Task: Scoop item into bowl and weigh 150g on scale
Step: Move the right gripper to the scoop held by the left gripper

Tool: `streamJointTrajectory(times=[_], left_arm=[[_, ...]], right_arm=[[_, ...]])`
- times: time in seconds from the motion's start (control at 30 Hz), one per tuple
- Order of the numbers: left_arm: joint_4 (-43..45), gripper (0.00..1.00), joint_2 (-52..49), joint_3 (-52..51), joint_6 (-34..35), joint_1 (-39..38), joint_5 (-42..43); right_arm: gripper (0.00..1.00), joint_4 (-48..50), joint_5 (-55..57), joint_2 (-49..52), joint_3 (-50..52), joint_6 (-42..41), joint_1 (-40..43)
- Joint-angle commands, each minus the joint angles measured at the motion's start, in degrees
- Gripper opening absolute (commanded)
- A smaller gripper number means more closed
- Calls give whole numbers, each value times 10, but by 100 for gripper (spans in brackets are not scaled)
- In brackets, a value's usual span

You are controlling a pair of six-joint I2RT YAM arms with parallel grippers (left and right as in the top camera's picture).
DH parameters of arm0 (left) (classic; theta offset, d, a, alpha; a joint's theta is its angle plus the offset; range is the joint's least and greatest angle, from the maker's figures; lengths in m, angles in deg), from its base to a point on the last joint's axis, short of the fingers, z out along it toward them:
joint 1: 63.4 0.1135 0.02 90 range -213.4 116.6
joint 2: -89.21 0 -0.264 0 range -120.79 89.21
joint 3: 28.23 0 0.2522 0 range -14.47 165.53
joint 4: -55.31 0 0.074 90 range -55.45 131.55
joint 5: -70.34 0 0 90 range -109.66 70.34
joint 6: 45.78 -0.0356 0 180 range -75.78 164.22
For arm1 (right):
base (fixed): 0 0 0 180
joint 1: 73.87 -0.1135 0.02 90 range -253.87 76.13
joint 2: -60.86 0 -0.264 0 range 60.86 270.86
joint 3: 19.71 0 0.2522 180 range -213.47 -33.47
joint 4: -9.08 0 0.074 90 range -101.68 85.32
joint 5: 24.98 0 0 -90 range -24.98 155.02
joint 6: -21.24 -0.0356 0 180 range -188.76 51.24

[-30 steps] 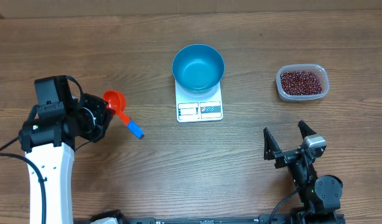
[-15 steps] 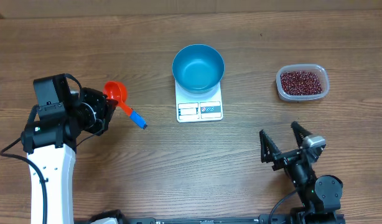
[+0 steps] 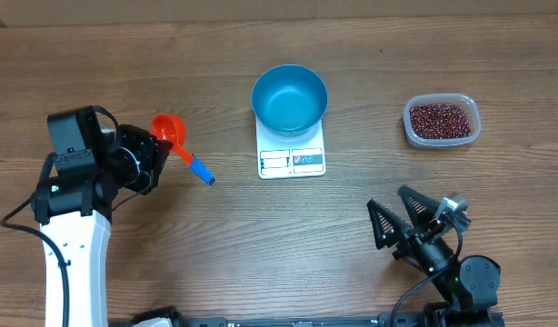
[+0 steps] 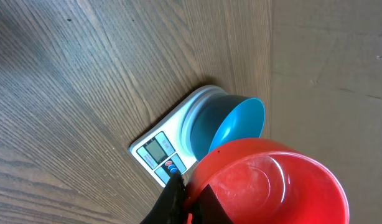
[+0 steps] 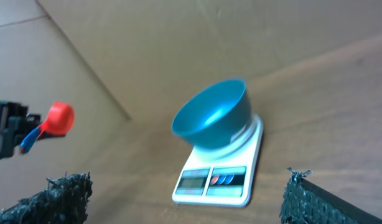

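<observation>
A: Nearest: right gripper [image 3: 399, 218], jaws wide, empty. And left gripper [image 3: 157, 154]?
B: Clamped on scoop [image 3: 168, 130] handle, cup empty. Beyond: scale [image 3: 292, 161], bowl [image 3: 290, 98] on top, empty.
A: Beans [image 3: 441, 119]?
B: Farthest right, heaped in clear tub [image 3: 409, 130]. Swing wide past bowl, dig low, tilt back, lift slowly.

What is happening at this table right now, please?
The left gripper is shut on the red scoop, which looks empty, and holds it left of the scale. The blue bowl sits on the scale and is empty. The beans are all in the clear tub on the right. The right gripper is open and holds nothing.
</observation>
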Motion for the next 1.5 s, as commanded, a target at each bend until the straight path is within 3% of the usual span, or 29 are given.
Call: streamJointTrajectory(times=[0.0,0.37,0.7,1.0,1.2,1.3,1.47], left_arm=[[8,5,9,-5,-4,-1,9],[9,4,5,-5,12,-1,5],[5,5,5,-5,123,-7,25],[-8,4,5,-5,173,-36,25],[-29,5,5,-5,182,-55,24],[-42,5,5,-5,210,-64,24],[-50,5,5,-5,256,-89,26]], right_arm=[[100,-10,-37,7,-20,-19,-4],[100,-25,-77,159,-127,-30,-4],[100,-32,-235,398,-300,-26,-5],[100,-64,-271,559,-397,-8,-49],[100,61,-255,608,-408,-71,-91],[100,118,-249,624,-408,-169,-104],[100,168,-229,667,-408,-177,-145]])
